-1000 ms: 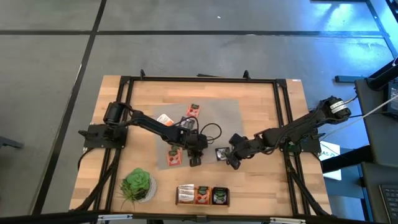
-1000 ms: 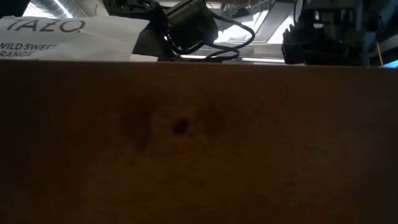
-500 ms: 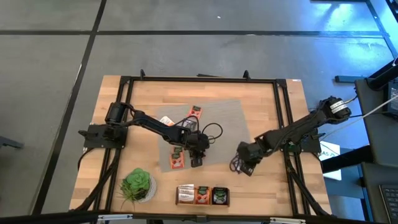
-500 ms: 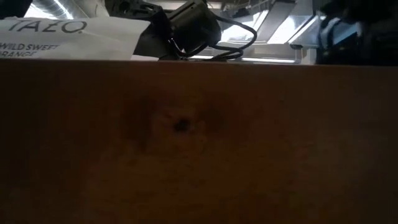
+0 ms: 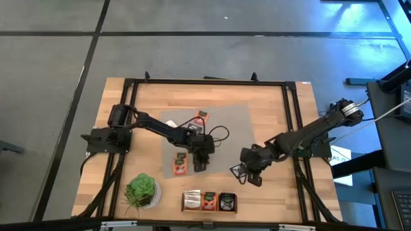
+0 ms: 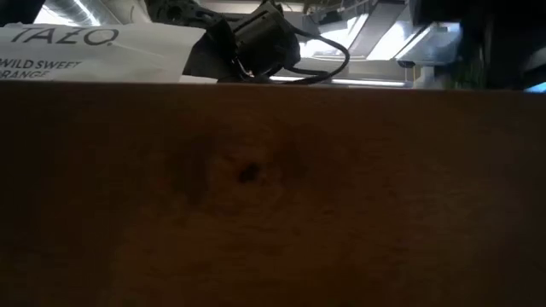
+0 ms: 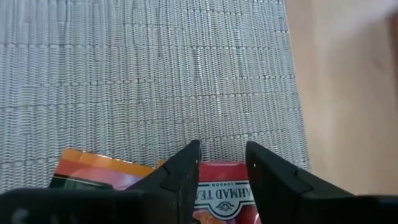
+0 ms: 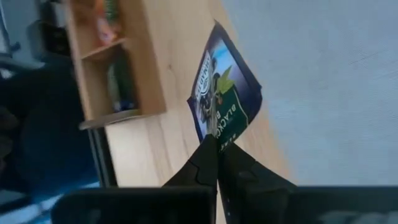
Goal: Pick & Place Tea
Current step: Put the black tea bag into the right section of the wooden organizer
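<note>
We see the black tea sachet (image 8: 225, 102) pinched by one corner in the closed right pincer (image 5: 239, 171), held above the counter (image 5: 276, 109), with the wooden box (image 5: 209, 201) just nearby. The left pincer (image 7: 221, 163) hovers open over a red sachet (image 7: 219, 199) on the grey mat (image 7: 155, 74).

right gripper (image 5: 239, 171) near wooden box (image 5: 209, 201)

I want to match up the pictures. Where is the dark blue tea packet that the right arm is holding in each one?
High view: the dark tea sachet hangs at the right gripper, at the grey mat's lower right corner.
Low view: not in it.
Left wrist view: not in it.
Right wrist view: the sachet fills the middle, pinched between the fingertips.
Shared landmark: the wooden sorting box.
</note>
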